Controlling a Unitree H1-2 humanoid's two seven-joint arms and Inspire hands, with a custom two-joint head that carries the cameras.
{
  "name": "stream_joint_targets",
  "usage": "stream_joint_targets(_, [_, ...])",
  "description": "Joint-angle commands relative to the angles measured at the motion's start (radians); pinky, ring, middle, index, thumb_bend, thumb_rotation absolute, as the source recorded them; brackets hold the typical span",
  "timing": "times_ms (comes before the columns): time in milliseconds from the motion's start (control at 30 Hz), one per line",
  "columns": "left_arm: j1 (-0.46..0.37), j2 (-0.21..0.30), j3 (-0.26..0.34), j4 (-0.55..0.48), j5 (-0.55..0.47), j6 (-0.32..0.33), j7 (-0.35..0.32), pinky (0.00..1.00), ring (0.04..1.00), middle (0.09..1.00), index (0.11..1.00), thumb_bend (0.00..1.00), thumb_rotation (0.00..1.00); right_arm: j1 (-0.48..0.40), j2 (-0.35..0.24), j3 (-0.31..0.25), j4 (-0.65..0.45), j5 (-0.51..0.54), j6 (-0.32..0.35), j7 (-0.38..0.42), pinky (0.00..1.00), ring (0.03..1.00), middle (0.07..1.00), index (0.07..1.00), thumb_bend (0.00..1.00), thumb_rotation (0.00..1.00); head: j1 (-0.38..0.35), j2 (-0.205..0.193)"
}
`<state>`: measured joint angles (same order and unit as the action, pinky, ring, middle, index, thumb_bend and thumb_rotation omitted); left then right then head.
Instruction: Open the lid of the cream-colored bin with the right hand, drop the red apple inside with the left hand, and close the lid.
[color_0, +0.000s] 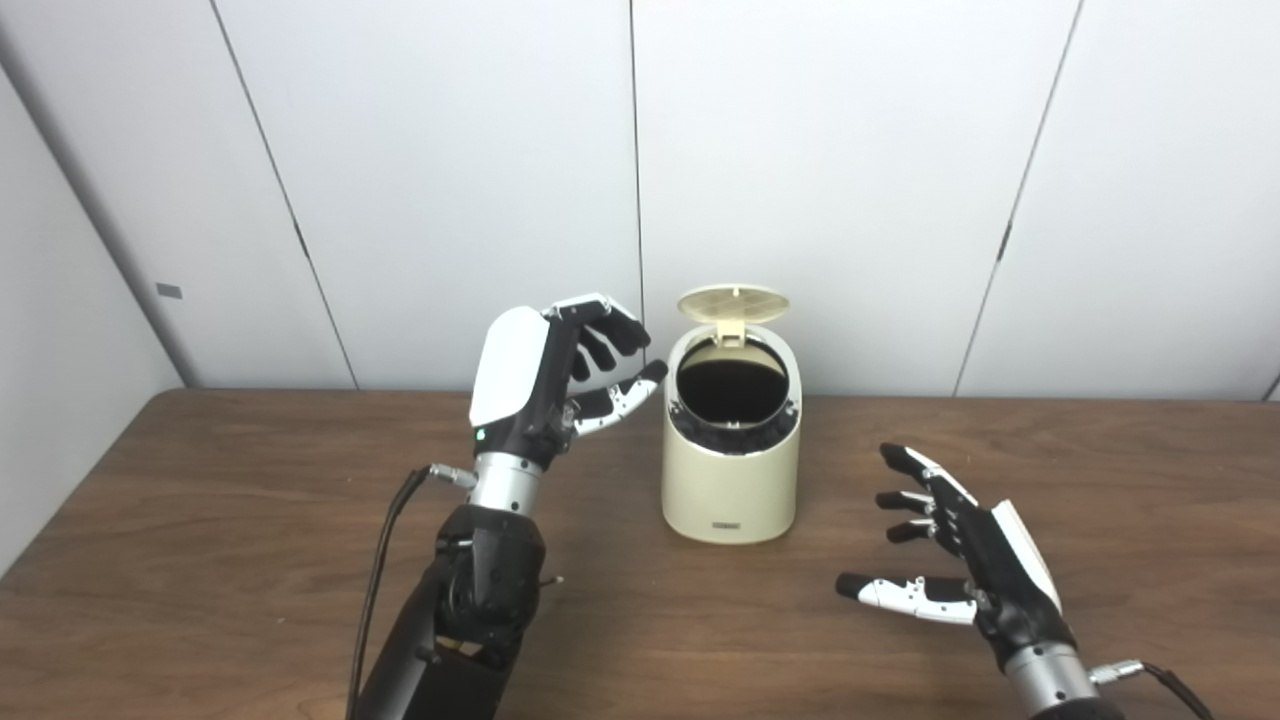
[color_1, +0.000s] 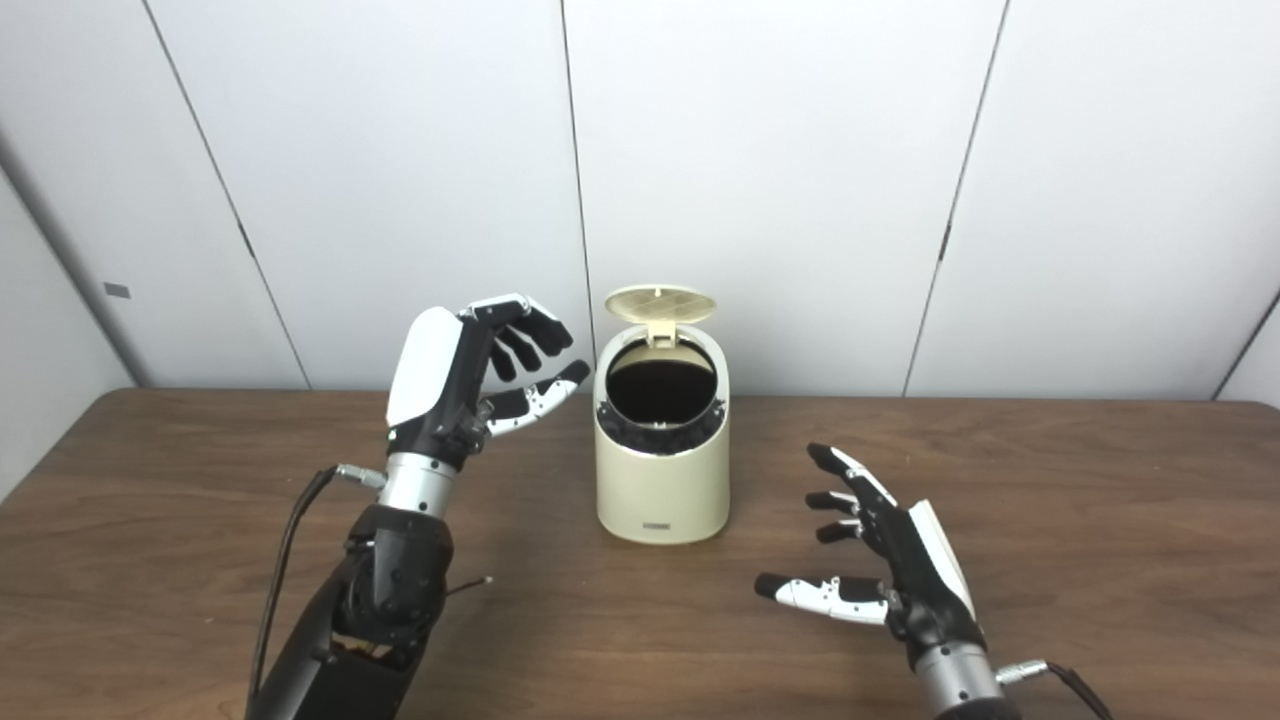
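Note:
The cream-colored bin (color_0: 730, 470) stands upright on the brown table, its round lid (color_0: 733, 303) tipped up and back, the dark inside showing. No apple is in view. My left hand (color_0: 560, 375) is raised just left of the bin's rim, fingers apart and empty. My right hand (color_0: 950, 550) hovers low over the table to the right front of the bin, fingers spread and empty. The same scene shows in the right eye view, with the bin (color_1: 662, 460), the left hand (color_1: 475, 375) and the right hand (color_1: 880, 560).
The wooden table (color_0: 200, 540) runs up to white wall panels (color_0: 450, 180) at the back. A black cable (color_0: 385, 560) trails along my left forearm, another at my right wrist (color_0: 1150, 675).

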<state>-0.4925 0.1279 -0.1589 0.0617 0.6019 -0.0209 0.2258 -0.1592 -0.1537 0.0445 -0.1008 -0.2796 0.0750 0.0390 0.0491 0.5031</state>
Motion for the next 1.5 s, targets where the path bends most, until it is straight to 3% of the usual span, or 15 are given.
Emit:
stream_joint_targets(0, [-0.033, 0.002, 0.02, -0.037, -0.017, -0.032, 0.016, 0.31, 0.433, 0.512, 0.492, 0.51, 0.07, -0.031, 0.001, -0.003, -0.022, 0.014, -0.028, -0.007, 0.63, 0.768, 0.901, 0.869, 0.75, 0.13, 0.001, 0.0])
stream_joint_targets(100, [-0.025, 0.004, 0.041, -0.04, -0.07, -0.054, 0.007, 0.31, 0.434, 0.517, 0.492, 0.51, 0.07, -0.03, -0.001, -0.003, -0.021, 0.01, -0.03, -0.01, 0.64, 0.768, 0.901, 0.874, 0.75, 0.15, 0.001, -0.001])
stream_joint_targets(167, [-0.009, -0.001, 0.075, -0.053, -0.19, -0.058, -0.04, 0.32, 0.443, 0.531, 0.492, 0.51, 0.06, -0.032, -0.003, -0.003, -0.024, 0.007, -0.025, -0.01, 0.64, 0.769, 0.899, 0.878, 0.74, 0.17, 0.004, -0.004])
stream_joint_targets(333, [0.033, 0.001, 0.132, -0.09, -0.38, -0.012, -0.14, 0.46, 0.569, 0.628, 0.497, 0.5, 0.07, -0.044, -0.005, -0.014, -0.028, 0.024, -0.023, -0.008, 0.6, 0.773, 0.905, 0.88, 0.75, 0.18, 0.005, -0.006])
stream_joint_targets(467, [0.081, 0.012, 0.176, -0.094, -0.503, 0.005, -0.2, 0.52, 0.635, 0.705, 0.725, 0.63, 0.28, -0.07, -0.018, -0.02, -0.023, 0.039, -0.038, -0.003, 0.61, 0.787, 0.91, 0.884, 0.74, 0.22, 0.002, -0.009])
stream_joint_targets(567, [0.122, 0.005, 0.204, -0.082, -0.565, 0.004, -0.217, 0.54, 0.674, 0.732, 0.773, 0.72, 0.33, -0.106, -0.033, -0.026, -0.026, 0.047, -0.043, 0.004, 0.65, 0.777, 0.893, 0.873, 0.73, 0.26, -0.001, -0.011])
stream_joint_targets(667, [0.152, -0.014, 0.231, -0.051, -0.658, -0.019, -0.245, 0.52, 0.685, 0.744, 0.782, 0.75, 0.27, -0.142, -0.047, -0.03, -0.025, 0.056, -0.029, 0.011, 0.66, 0.784, 0.891, 0.874, 0.73, 0.3, 0.001, -0.011])
stream_joint_targets(767, [0.185, -0.028, 0.251, -0.004, -0.75, -0.057, -0.288, 0.51, 0.669, 0.744, 0.769, 0.69, 0.14, -0.181, -0.055, -0.035, -0.01, 0.067, -0.027, 0.012, 0.67, 0.794, 0.882, 0.865, 0.75, 0.33, 0.003, -0.011])
stream_joint_targets(1067, [0.255, -0.051, 0.277, 0.137, -0.821, -0.139, -0.339, 0.55, 0.668, 0.727, 0.737, 0.67, 0.17, -0.237, -0.075, -0.041, 0.015, 0.086, -0.048, 0.024, 0.74, 0.8, 0.892, 0.845, 0.76, 0.32, -0.001, -0.012])
stream_joint_targets(1200, [0.28, -0.059, 0.285, 0.209, -0.853, -0.172, -0.368, 0.52, 0.649, 0.707, 0.717, 0.66, 0.12, -0.273, -0.094, -0.035, 0.007, 0.081, -0.06, 0.036, 0.71, 0.799, 0.902, 0.86, 0.74, 0.32, -0.001, -0.013])
stream_joint_targets(1333, [0.293, -0.062, 0.281, 0.267, -0.84, -0.229, -0.377, 0.51, 0.65, 0.697, 0.719, 0.6, 0.08, -0.327, -0.124, -0.015, -0.008, 0.053, -0.04, 0.065, 0.68, 0.801, 0.885, 0.859, 0.71, 0.42, 0.0, -0.016])
stream_joint_targets(1467, [0.304, -0.065, 0.276, 0.286, -0.833, -0.24, -0.372, 0.54, 0.655, 0.696, 0.723, 0.58, 0.05, -0.402, -0.141, 0.013, -0.02, 0.036, -0.008, 0.1, 0.69, 0.8, 0.851, 0.849, 0.66, 0.41, -0.005, -0.019])
